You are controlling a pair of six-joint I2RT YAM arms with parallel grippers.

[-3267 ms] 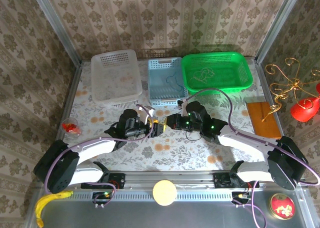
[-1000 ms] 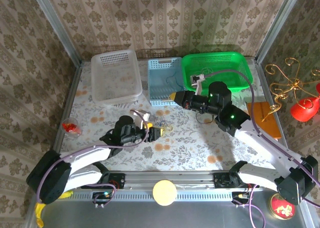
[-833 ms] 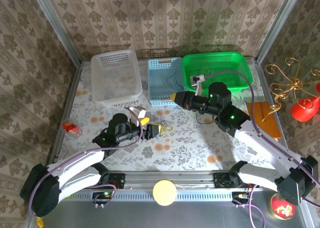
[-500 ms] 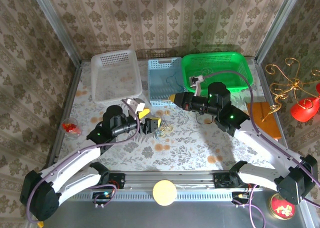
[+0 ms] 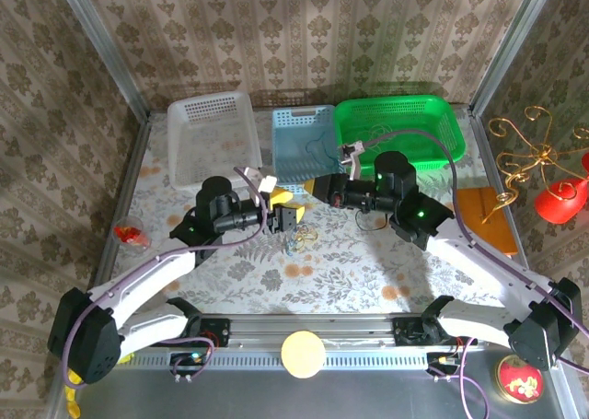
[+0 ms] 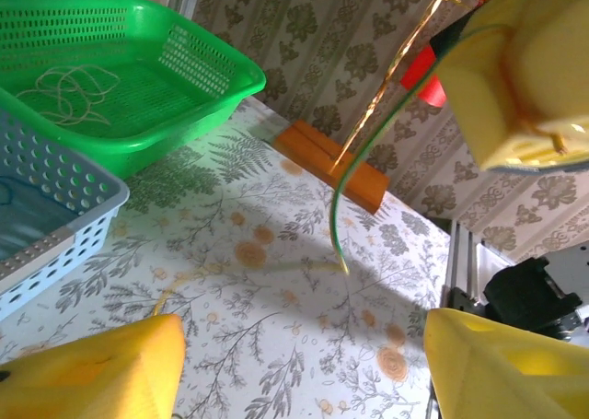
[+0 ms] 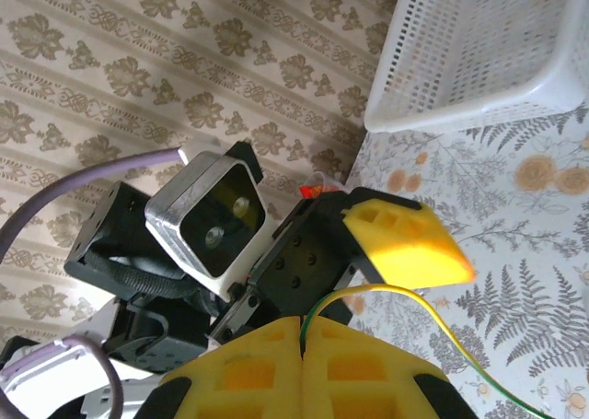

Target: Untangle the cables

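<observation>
one thin yellow-green cable (image 7: 405,296) is pinched in the tightly closed right hand (image 5: 319,187) just in front of the blue basket (image 5: 304,115), probably so it can be drawn out of the tangle (image 5: 298,240) lying on the surface (image 5: 368,272) a bit further out from the basket. left hand (image 5: 291,209) is spread open and empty, in front of the basket too.

**Two hands close in over a small tangle**

The left hand (image 5: 291,216) and right hand (image 5: 318,188) hang close together just in front of the blue basket (image 5: 304,115). Just nearer me, a loose knot of cables (image 5: 300,241) sits on the floral tabletop (image 5: 350,272). A white basket (image 5: 212,109) and a green basket (image 5: 451,133) flank the blue one.
</observation>
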